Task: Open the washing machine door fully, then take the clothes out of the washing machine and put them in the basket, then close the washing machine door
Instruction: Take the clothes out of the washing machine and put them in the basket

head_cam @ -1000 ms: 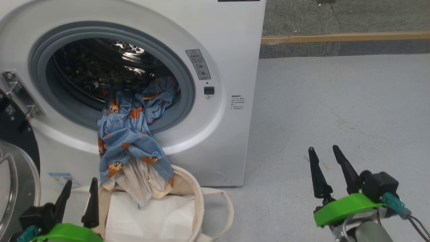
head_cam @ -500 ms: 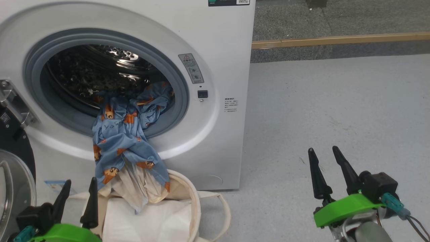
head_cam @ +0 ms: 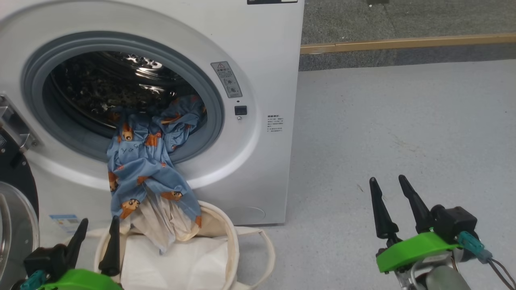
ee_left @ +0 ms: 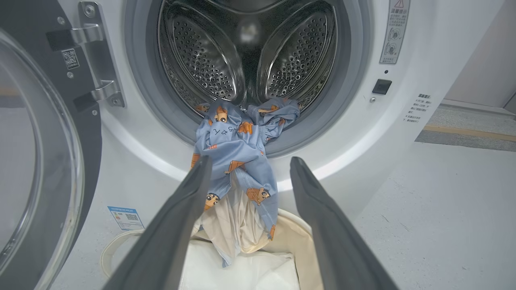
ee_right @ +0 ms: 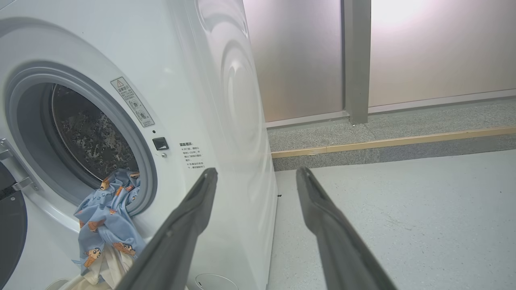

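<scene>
Warning-triangle sticker [ee_left: 395, 30] on the washing machine [ee_left: 427, 52], blue QR label [ee_left: 125, 217] below

All three views share the washing machine [head_cam: 246, 165].

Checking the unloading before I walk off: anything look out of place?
The clothes hang half out of the washing machine, draped over the gasket, their end trailing into the basket: neither inside nor unloaded.
</scene>
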{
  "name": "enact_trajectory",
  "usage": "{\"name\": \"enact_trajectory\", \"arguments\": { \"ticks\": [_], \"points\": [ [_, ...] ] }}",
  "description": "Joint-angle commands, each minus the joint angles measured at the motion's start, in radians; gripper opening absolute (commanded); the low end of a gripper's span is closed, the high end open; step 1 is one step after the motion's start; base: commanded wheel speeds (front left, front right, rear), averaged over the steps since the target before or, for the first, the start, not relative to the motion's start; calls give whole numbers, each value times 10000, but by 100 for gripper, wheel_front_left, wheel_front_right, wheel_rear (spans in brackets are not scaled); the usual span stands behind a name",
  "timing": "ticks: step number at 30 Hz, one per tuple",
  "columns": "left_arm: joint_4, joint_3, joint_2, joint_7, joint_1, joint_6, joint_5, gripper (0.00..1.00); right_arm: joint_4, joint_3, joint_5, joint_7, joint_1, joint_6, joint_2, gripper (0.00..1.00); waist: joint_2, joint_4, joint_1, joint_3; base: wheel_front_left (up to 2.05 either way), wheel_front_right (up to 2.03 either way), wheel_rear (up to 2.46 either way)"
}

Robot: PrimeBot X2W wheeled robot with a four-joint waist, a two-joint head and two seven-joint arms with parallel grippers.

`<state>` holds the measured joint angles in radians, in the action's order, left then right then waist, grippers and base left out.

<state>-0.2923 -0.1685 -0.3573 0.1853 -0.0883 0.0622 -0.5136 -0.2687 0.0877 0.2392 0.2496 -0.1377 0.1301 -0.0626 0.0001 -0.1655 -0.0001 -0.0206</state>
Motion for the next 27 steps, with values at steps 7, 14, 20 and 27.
{"name": "enact_trajectory", "arguments": {
  "ticks": [7,14,20,27],
  "points": [
    [62,230,-344,-130,-1073,-43,-67,100,373,211,36,122,-251,6,4,100,-1,-81,1,127,0,0,0],
    [-973,-194,-454,-475,-2351,-285,210,100,413,272,22,122,-354,6,26,100,-1,-225,1,419,0,0,0],
    [-2720,-589,-391,-603,-4161,-782,397,100,414,350,43,122,-540,6,52,100,-1,-470,1,730,0,0,0],
    [-5311,-941,-124,-550,-6409,-1228,571,100,440,395,19,122,-830,6,72,100,-1,-817,1,1140,0,0,0]
  ]
}}
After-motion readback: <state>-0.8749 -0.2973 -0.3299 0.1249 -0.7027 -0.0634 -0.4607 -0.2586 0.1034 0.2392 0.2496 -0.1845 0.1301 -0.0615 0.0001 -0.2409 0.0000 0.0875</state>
